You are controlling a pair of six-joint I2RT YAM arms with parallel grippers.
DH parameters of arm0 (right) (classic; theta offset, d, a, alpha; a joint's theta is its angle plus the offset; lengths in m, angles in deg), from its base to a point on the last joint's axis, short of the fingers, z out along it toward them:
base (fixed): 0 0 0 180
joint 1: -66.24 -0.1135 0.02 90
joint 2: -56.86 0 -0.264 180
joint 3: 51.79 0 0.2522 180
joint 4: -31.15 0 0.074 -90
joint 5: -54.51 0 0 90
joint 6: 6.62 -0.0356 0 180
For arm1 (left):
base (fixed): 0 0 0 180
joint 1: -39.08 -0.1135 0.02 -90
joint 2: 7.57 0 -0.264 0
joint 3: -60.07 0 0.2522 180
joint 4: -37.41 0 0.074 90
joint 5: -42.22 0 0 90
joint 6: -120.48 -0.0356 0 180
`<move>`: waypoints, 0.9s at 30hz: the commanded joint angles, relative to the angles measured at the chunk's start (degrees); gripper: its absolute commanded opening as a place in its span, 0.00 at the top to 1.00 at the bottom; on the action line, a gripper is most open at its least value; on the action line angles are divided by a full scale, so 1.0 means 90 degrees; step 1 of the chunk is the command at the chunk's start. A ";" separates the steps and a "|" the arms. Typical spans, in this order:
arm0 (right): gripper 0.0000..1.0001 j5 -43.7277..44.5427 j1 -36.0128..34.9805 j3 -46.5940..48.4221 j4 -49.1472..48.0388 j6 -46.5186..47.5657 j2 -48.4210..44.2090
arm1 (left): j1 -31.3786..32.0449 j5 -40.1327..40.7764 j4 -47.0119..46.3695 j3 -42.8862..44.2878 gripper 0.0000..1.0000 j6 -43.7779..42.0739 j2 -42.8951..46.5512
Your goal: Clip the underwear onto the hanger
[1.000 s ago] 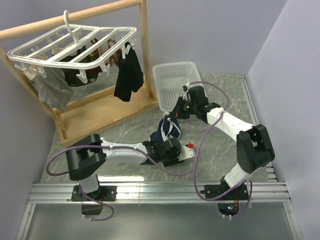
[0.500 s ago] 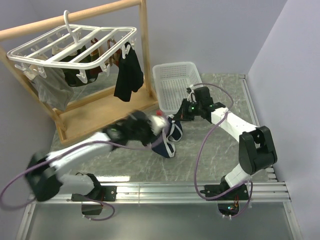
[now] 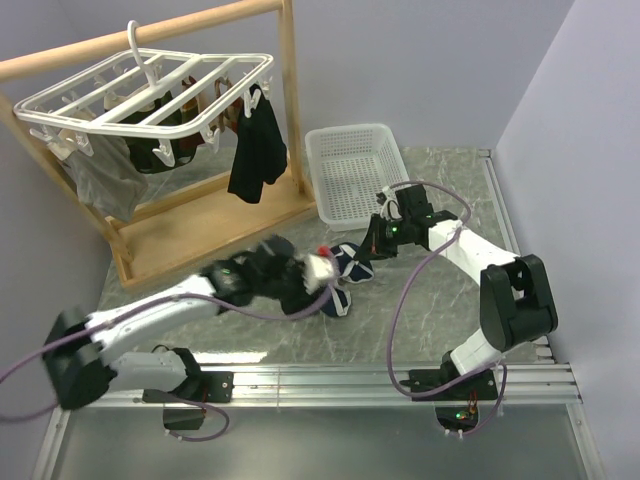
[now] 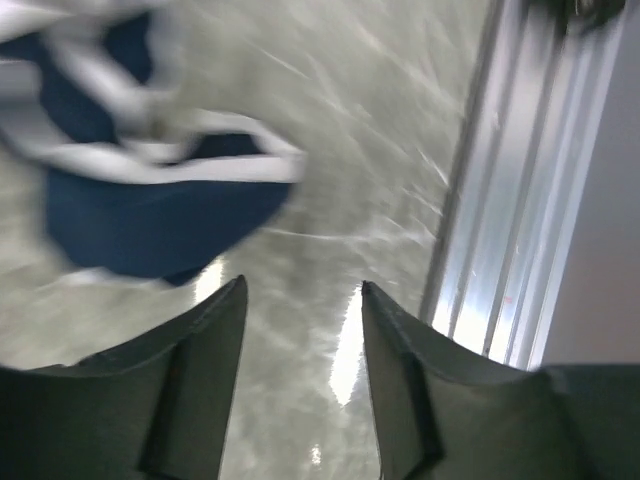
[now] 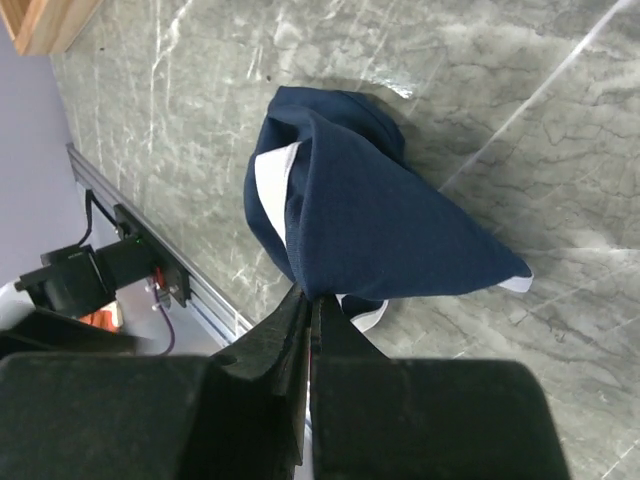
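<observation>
While right claw [image 5: 308,295] pinches underwear [image 5: 370,220] edge, fabric bunched on table [image 5: 520,120], left claw [image 4: 302,290] gapes empty just beside it, wrist view blurred. Hanger [image 3: 165,105] well apart, hooked on wooden rail [image 3: 200,22], far left.

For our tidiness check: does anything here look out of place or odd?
The underwear lies crumpled on the table, pinched at one edge by the right gripper, not clipped to the hanger. The left gripper is open and empty.

Open table [image 3: 335,342] in front of the underwear [image 3: 350,265]; basket [image 3: 352,170] stands near behind it
</observation>
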 commanded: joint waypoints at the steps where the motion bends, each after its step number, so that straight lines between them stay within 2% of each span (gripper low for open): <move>1: 1.00 0.0059 0.0103 0.0135 -0.0146 -0.0013 0.0097 | 0.1027 0.1286 -0.0516 0.0271 0.44 -0.0071 -0.0895; 2: 1.00 0.0079 0.0123 0.0135 -0.0166 -0.0023 0.0107 | 0.1407 0.1445 -0.0662 0.0407 0.44 -0.0003 -0.1141; 6: 1.00 0.0148 0.0230 0.0116 -0.0146 -0.0004 0.0127 | 0.2015 0.2265 -0.1004 0.0731 0.42 0.0212 -0.2313; 11: 1.00 0.0148 0.0328 0.0047 -0.0058 0.0094 0.0107 | 0.2182 0.2852 -0.1503 0.0975 0.42 0.0125 -0.3047; 16: 1.00 0.0050 0.0347 0.0028 -0.0097 0.0045 0.0156 | 0.2221 0.3194 -0.1503 0.1278 0.47 0.0086 -0.3642; 20: 1.00 0.0030 0.0347 -0.0021 -0.0107 0.0075 0.0137 | 0.2221 0.3380 -0.1650 0.1239 0.58 -0.0061 -0.3916; 21: 1.00 0.0021 0.0367 -0.0011 -0.0088 0.0113 0.0137 | 0.2221 0.3419 -0.1631 0.1239 0.62 -0.0061 -0.3985; 22: 1.00 0.0030 0.0367 -0.0021 -0.0078 0.0133 0.0146 | 0.2211 0.3525 -0.1621 0.1229 0.72 -0.0100 -0.4063; 27: 1.00 0.0060 0.0445 -0.0080 -0.0068 0.0231 0.0166 | 0.2094 0.3439 -0.1300 0.1122 0.90 -0.0081 -0.3771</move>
